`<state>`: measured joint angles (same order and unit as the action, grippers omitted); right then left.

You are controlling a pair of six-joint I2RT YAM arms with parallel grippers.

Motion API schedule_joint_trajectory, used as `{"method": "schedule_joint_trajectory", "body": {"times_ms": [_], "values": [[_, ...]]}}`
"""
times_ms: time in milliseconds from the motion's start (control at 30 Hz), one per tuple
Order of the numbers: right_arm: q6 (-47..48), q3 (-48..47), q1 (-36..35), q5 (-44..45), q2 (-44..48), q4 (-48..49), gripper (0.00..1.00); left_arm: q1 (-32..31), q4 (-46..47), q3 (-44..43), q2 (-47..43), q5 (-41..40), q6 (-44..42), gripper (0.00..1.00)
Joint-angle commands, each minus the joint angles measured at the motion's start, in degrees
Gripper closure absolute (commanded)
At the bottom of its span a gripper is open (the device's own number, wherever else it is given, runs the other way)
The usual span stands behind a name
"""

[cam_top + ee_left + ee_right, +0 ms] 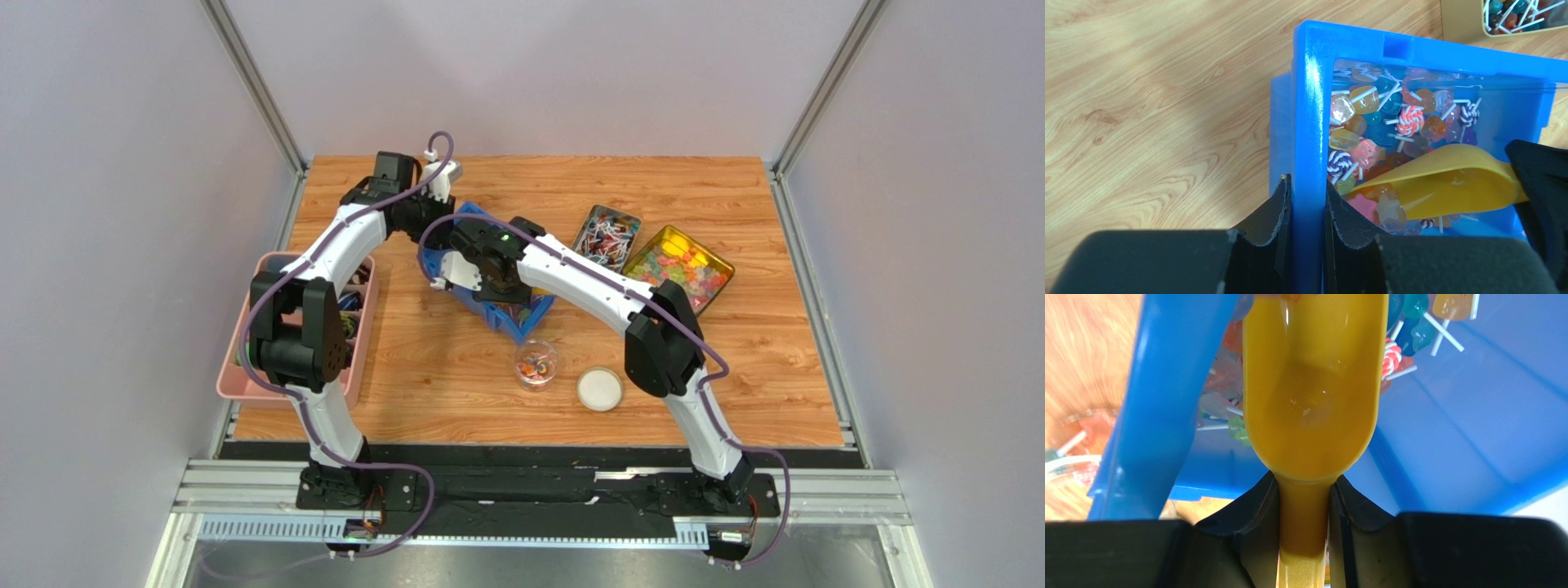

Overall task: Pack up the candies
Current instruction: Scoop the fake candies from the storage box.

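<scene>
Your left end effector [1306,191] is clamped on a side wall of the blue plastic bin [1312,92], one finger outside and one inside; your right end effector [1304,481] is closed tight on the handle of the yellow plastic scoop [1312,386], whose bowl reaches into that bin; the small shiny candies [1379,122], many on white sticks, lie heaped in the bin beside the scoop's bowl; a small clear cup [535,364] stands on the wooden surface [1155,110] near the bin, seemingly holding a few more, though it is too small to be sure.

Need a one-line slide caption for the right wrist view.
Right hand grips the yellow scoop by its handle, its empty bowl inside the blue bin beside the candies.
</scene>
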<state>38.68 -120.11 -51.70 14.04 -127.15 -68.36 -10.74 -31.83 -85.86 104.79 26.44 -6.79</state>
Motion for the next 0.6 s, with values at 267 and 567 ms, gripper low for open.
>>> {"method": "schedule_joint_trajectory", "body": {"times_ms": [267, 567], "values": [[-8.08, 6.47, 0.46, -11.57, 2.43, 18.69, 1.00, -0.60, 7.40, -1.85, -6.71, 12.32, 6.17, 1.00], [-11.60, 8.58, 3.27, -20.09, 4.37, 25.02, 1.00, -0.51, 7.05, -2.64, -5.57, 14.43, 6.44, 1.00]]}}
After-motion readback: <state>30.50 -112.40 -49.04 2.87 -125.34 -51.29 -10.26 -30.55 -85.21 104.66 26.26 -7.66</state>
